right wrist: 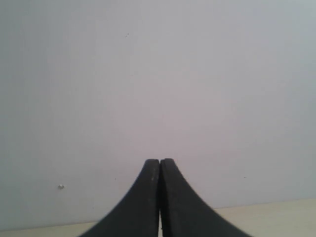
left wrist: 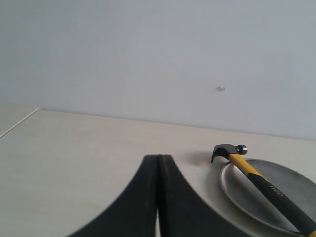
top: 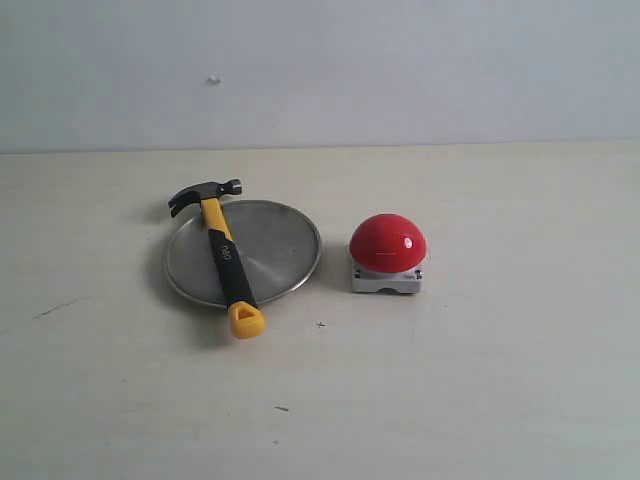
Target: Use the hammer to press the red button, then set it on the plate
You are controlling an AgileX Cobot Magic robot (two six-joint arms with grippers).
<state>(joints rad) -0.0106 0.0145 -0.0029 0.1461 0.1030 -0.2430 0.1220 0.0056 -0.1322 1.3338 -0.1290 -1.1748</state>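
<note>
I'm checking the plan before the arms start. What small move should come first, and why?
Probably open the left gripper and bring it toward the hammer. Both grippers are shut and hold nothing; the right gripper faces only the wall. The hammer lies across the plate, its yellow end past the rim, on the left arm's side, and the red button sits beside it.

Left gripper [left wrist: 158, 159]: black fingers [left wrist: 140, 197] pressed tip to tip, nothing btwn them, held off the table w/ the hammer [left wrist: 264, 185] ahead and to one side, well apart from it. Right gripper [right wrist: 160, 162]: fingers [right wrist: 180, 202] also closed together, empty, raised and facing the wall. Neither arm shows in the exterior view.
</note>
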